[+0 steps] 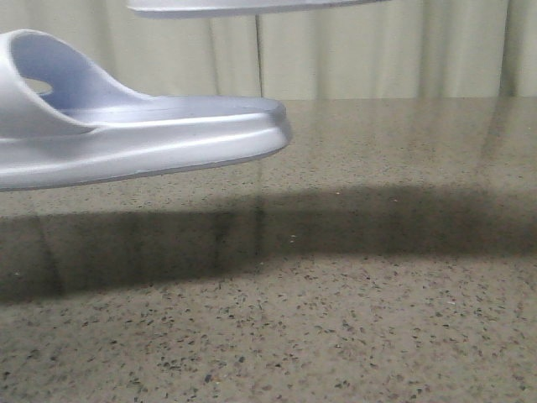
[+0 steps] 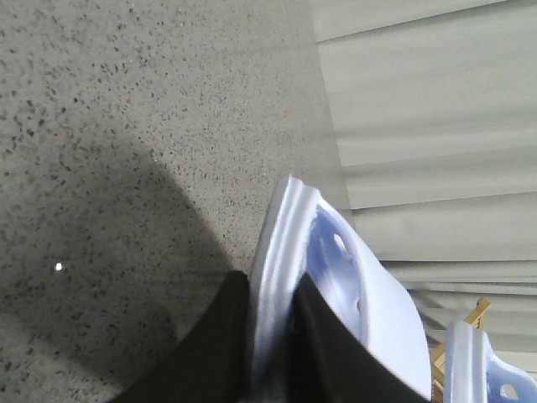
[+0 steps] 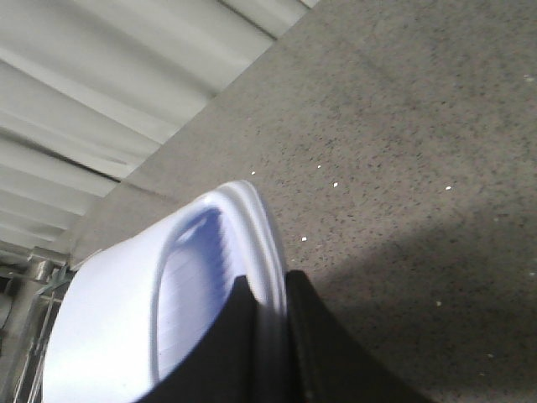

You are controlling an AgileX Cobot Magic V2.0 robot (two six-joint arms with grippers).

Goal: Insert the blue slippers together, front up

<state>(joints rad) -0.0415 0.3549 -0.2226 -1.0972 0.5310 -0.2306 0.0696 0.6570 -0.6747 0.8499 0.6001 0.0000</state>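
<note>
- Left gripper [image 2: 268, 336]: dark fingers [image 2: 214, 353] clamped on the sole edge of one blue slipper [image 2: 357, 294]. It's up off the tabletop [image 2: 126, 126]; its shadow falls below.
- Right gripper [image 3: 267, 336]: fingers [image 3: 323, 353] pinching the rim of the other slipper [image 3: 126, 336], smooth inner surface visible, also airborne.
- Front view: one slipper [image 1: 143, 134] hangs over the tabletop [image 1: 336, 319] at left, strap up, sole roughly level. A pale edge at top of frame [image 1: 252, 7] is prob. the second slipper, higher up. Can't say which arm holds which from this view.
- Left wrist view also shows a second slipper [image 2: 478, 369] near the frame corner, beside the held one but apart.
- Risks, as I judge them:
  - both grips are thin edge pinches on soft foam, so a slipper could pivot or slip out if pressed hard vs the other
  - mating needs toes aligned and same way up; slight yaw = strap catches, foam buckles
  - a drop from this height would bounce and land out of reach
- Containers: none seen. Some wooden/metal frame bits at the wrist views' edges, too unclear to name.
</note>
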